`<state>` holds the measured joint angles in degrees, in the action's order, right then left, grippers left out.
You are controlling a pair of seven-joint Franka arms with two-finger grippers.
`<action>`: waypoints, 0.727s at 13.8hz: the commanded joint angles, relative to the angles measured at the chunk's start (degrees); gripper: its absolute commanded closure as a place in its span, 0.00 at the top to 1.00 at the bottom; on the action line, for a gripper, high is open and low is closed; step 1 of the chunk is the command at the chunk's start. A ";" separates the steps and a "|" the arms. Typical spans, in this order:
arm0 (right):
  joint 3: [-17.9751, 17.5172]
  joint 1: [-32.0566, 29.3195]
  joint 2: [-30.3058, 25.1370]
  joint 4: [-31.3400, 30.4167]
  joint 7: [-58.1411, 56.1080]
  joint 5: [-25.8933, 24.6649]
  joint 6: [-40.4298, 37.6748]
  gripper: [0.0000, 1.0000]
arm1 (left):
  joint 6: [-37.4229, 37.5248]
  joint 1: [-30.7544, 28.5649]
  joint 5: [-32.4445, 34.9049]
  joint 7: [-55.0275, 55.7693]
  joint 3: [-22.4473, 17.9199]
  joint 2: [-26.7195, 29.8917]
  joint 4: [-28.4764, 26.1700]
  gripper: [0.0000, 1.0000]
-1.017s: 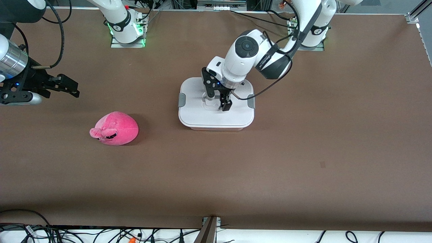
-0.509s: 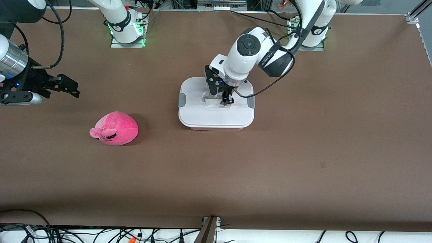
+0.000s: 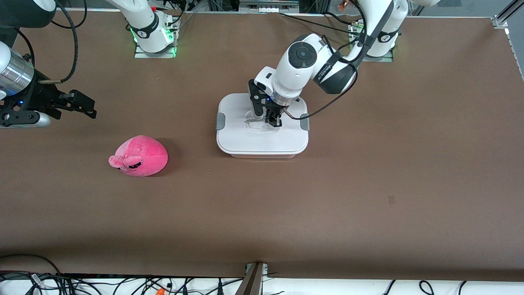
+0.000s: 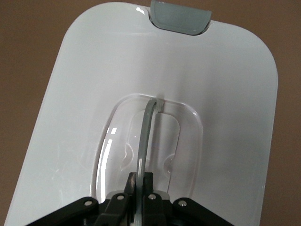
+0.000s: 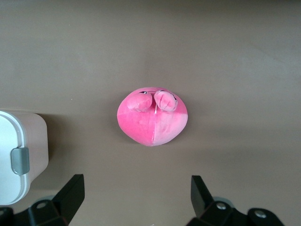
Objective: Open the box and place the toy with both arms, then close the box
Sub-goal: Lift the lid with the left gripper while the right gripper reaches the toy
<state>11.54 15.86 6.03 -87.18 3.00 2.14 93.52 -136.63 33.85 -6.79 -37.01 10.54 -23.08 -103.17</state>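
Left gripper (image 3: 272, 120) newly clamped on handle (image 4: 145, 136)

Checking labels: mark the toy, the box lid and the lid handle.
toy (image 3: 141, 155), front view, middle of its plush body.
box lid (image 3: 239, 139), front view, bare white top.
lid handle (image 4: 145, 136), left wrist view, raised clear strap.

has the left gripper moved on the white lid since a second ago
Yes. The left gripper has drawn back toward the lid's base-side edge and shut on the clear handle.

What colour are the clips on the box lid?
Grey; the clip on the white lid shows best in the left wrist view.
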 commanded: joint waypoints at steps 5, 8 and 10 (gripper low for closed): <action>-0.20 -0.13 0.04 0.17 -0.72 -0.64 3.13 1.00 | 7.05 -0.54 -0.77 -0.69 0.09 4.08 2.71 0.00; -0.20 0.05 1.27 0.26 -0.02 -0.56 3.86 1.00 | 15.39 -3.77 -0.77 -1.04 0.09 7.59 2.89 0.00; -0.03 -0.65 1.79 0.17 0.33 -0.03 3.42 1.00 | 24.07 -7.46 -0.94 -1.13 0.18 9.36 5.33 0.00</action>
<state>11.52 15.86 7.47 -87.19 3.02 2.14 97.00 -119.93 30.09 -6.79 -36.89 10.40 -16.32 -99.78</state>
